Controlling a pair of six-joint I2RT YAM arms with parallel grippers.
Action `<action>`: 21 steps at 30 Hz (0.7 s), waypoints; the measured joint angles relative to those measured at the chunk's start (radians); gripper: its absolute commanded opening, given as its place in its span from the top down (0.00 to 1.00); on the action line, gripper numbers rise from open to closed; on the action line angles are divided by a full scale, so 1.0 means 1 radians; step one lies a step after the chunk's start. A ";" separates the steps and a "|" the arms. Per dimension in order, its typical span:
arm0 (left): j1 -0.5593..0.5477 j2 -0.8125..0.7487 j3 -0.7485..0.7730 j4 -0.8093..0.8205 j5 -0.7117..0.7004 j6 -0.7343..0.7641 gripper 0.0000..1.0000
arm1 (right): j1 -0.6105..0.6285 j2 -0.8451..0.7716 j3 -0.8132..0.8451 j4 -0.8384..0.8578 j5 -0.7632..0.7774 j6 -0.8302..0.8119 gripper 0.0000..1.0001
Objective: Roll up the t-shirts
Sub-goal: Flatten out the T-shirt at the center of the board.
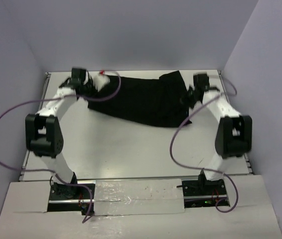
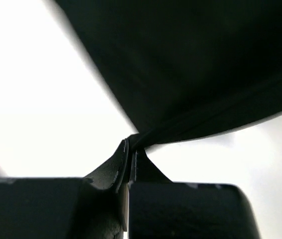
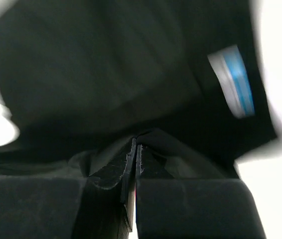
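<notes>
A black t-shirt is held up in the air over the far part of the white table. My left gripper is at its left end and is shut on the shirt's edge; in the left wrist view the fabric pulls taut out of the closed fingertips. My right gripper is at the shirt's right end, shut on a fold of it. The right wrist view shows dark cloth all round and a white and blue label at the upper right.
The table is walled by lilac panels at the back and both sides. Purple cables loop off both arms. The arm bases sit on the near edge strip.
</notes>
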 measured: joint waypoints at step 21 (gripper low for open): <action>0.051 0.245 0.877 0.449 -0.102 -0.178 1.00 | -0.170 0.257 1.226 0.340 -0.138 0.115 1.00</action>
